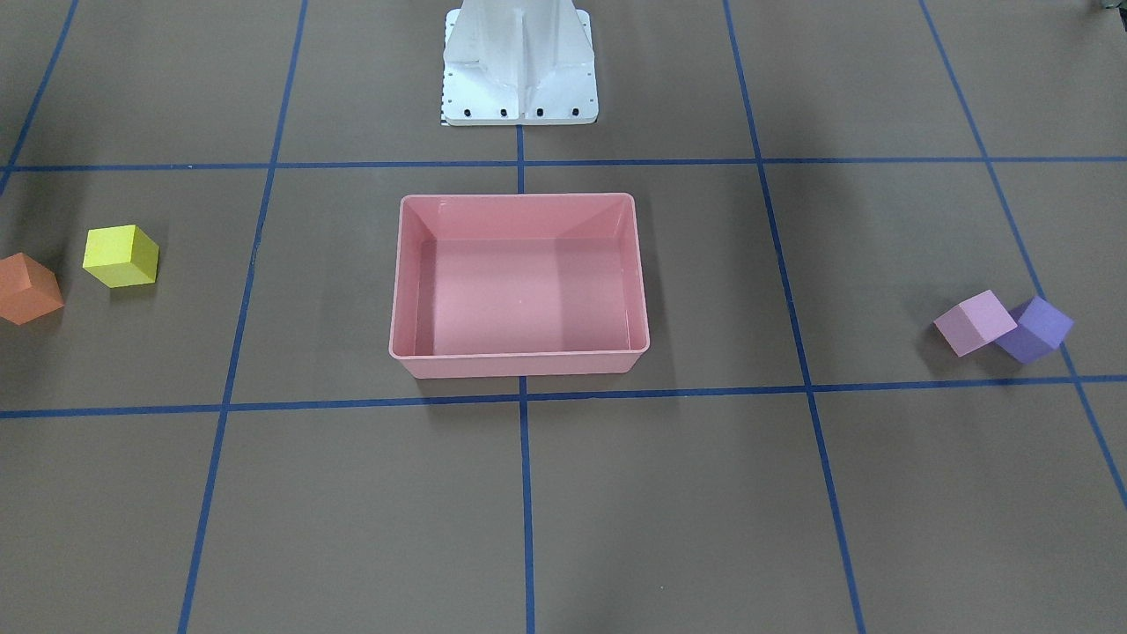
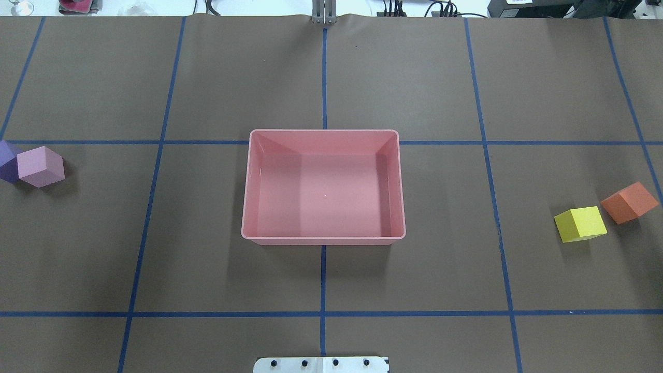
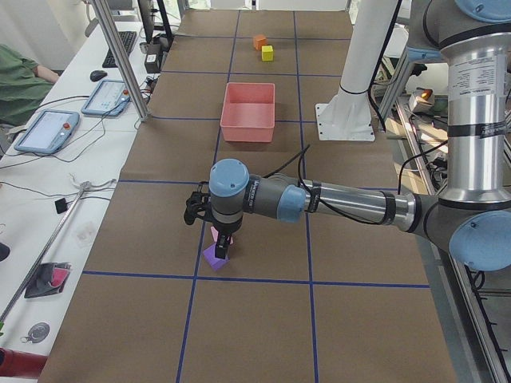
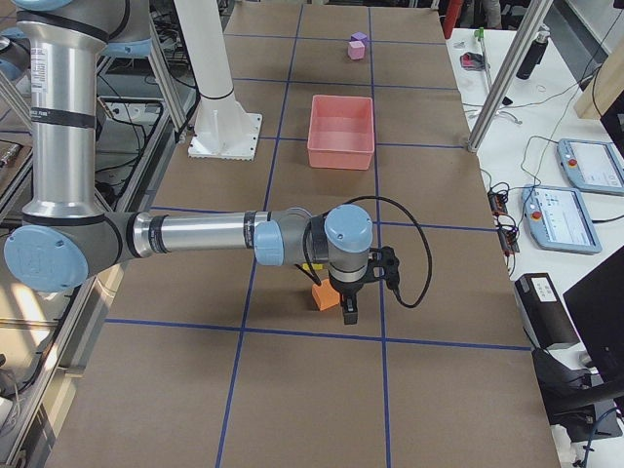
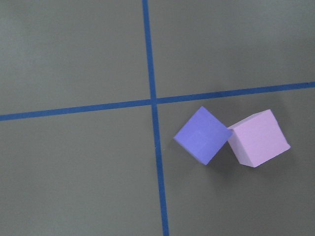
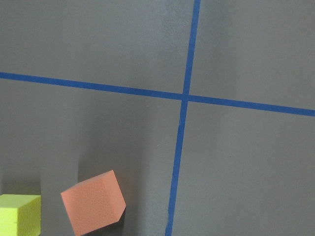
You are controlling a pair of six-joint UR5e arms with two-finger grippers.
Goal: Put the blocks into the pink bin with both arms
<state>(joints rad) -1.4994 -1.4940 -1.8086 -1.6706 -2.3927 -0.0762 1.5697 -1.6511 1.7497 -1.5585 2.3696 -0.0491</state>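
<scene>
The pink bin [image 2: 323, 239] stands empty at the table's middle. The light pink block [image 2: 40, 166] touches the purple block [image 2: 6, 160] at the robot's far left; both show in the left wrist view, pink [image 5: 258, 138] and purple [image 5: 203, 135]. The yellow block [image 2: 580, 224] and orange block [image 2: 629, 202] lie close together at the far right. The left gripper [image 3: 222, 249] hangs high above the purple block [image 3: 214, 257]. The right gripper [image 4: 349, 310] hangs beside the orange block [image 4: 325, 294]. Both grippers are open.
The white robot base [image 1: 519, 79] stands behind the bin. Blue tape lines grid the brown table. Tablets and cables lie on the side bench [image 3: 48, 132] beyond the table's far edge.
</scene>
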